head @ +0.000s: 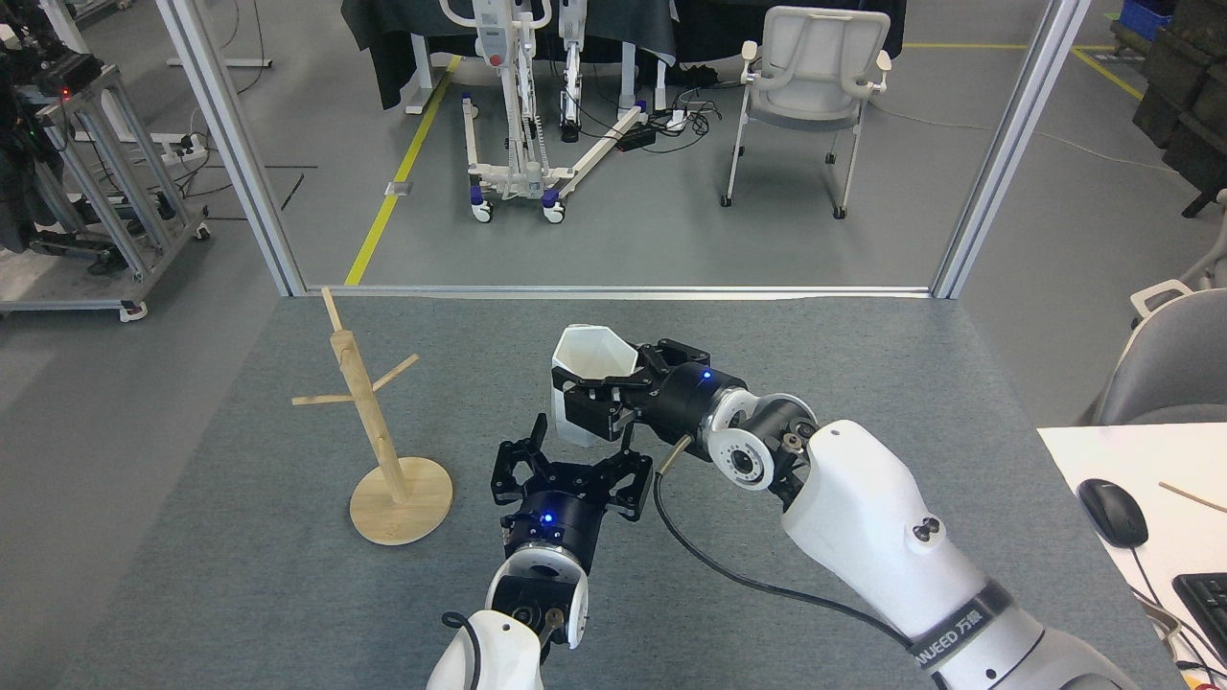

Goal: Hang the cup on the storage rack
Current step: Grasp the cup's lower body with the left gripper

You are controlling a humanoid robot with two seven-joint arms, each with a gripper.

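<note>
I've got the cup lifted off the desk, clamped upright in my right gripper. My left gripper sits just below it, fingers spread, empty — a handover looks likely. The storage rack stands well apart to the left — hanging is not yet done.

Cup: near side and lower body covered by right gripper; rim tab not discernible. Left gripper: tips stand either side of the cup's base, contact unclear. Keyboard and grey chair cut by right edge. Metal cart cut by left edge. Both arms run off bottom edge.
</note>
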